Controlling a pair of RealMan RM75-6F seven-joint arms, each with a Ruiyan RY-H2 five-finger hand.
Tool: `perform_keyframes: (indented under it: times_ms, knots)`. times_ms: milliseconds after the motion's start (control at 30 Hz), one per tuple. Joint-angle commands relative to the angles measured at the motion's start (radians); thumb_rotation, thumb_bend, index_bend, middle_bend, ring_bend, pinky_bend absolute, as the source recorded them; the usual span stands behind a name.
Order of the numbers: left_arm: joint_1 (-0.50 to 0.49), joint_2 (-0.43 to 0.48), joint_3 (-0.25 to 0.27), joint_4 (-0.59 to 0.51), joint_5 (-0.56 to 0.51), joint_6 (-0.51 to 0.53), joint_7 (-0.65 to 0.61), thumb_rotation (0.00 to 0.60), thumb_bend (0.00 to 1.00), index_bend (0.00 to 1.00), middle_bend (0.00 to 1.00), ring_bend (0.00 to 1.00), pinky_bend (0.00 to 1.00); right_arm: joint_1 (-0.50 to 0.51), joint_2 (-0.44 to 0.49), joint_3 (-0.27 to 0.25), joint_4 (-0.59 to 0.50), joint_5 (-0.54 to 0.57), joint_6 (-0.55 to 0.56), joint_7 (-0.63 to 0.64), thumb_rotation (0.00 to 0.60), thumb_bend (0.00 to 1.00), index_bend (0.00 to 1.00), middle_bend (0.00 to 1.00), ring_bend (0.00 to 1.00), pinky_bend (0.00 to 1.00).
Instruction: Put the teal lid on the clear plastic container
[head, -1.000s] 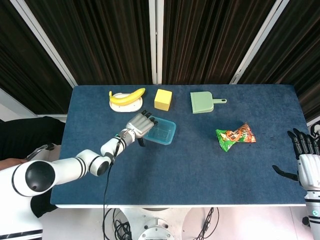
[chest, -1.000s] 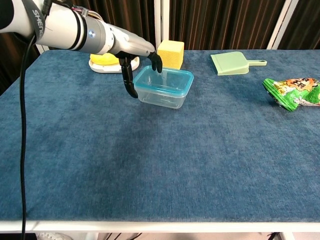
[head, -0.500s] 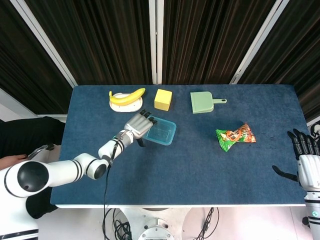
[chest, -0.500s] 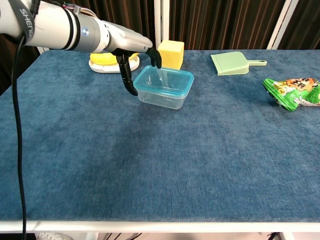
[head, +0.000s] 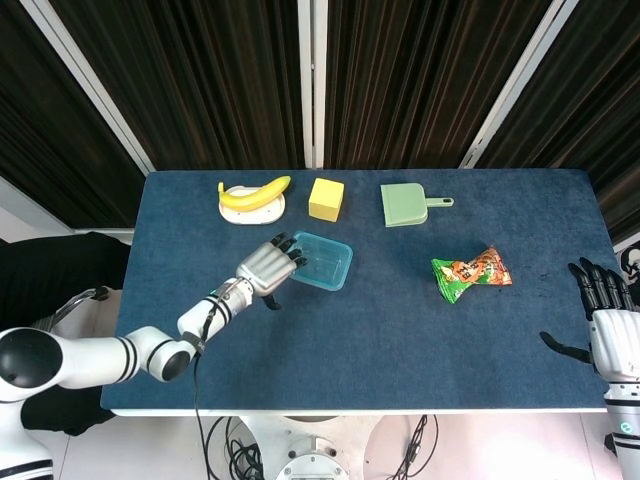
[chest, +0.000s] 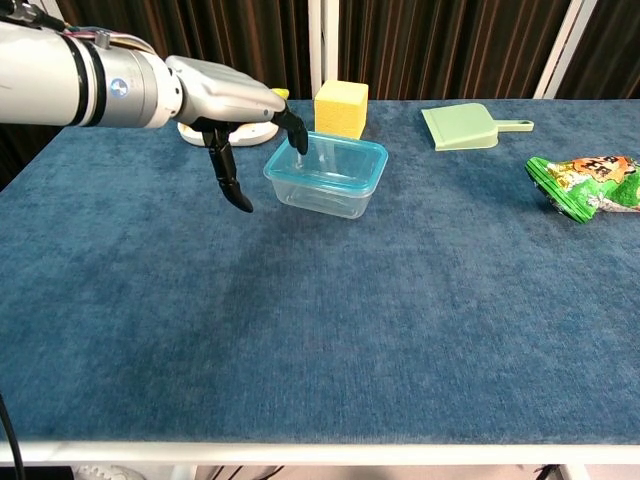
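Blue table (chest: 330, 320), dark curtains behind. Left hand (chest: 228, 100) spread, holding nothing, just left of container (chest: 326, 175) with teal lid (chest: 330, 152) seemingly on. Probably light, stiff, slippery: best gripped at rim.

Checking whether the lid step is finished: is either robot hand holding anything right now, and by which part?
Nothing is held. The left robot hand hangs open beside the lidded container, fingers spread. The right robot hand is open at the table edge.

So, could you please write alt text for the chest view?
The left robot hand hovers open beside a clear plastic container with its teal lid on, on a blue table. Behind are a yellow block and green dustpan; a snack bag is to the right.
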Motion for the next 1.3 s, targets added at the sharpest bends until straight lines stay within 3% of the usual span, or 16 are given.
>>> perform_keyframes:
  times_ms: [33,633,1033,1300]
  knots:
    - [0.009,-0.009,0.000,-0.002,0.001,-0.005,0.015,0.485,0.03,0.20,0.15,0.00,0.05,-0.001,0.001,0.000,-0.004,0.000,0.002,-0.004,0.600,0.04,0.00,0.00,0.00,0.00]
    - [0.045,-0.057,-0.012,0.022,-0.015,-0.011,0.094,0.488,0.03,0.20,0.15,0.00,0.05,-0.012,0.004,-0.007,-0.025,-0.005,0.016,-0.021,0.600,0.04,0.00,0.00,0.00,0.00]
    - [0.067,-0.056,-0.084,-0.010,0.081,0.039,0.071,0.494,0.03,0.20,0.15,0.00,0.05,-0.025,0.006,-0.010,-0.023,-0.012,0.035,-0.014,0.600,0.04,0.00,0.00,0.00,0.00]
    - [0.049,-0.103,-0.095,0.008,0.082,0.007,0.109,0.493,0.03,0.20,0.15,0.00,0.05,-0.034,0.007,-0.012,-0.018,-0.008,0.040,-0.005,0.600,0.04,0.00,0.00,0.00,0.00]
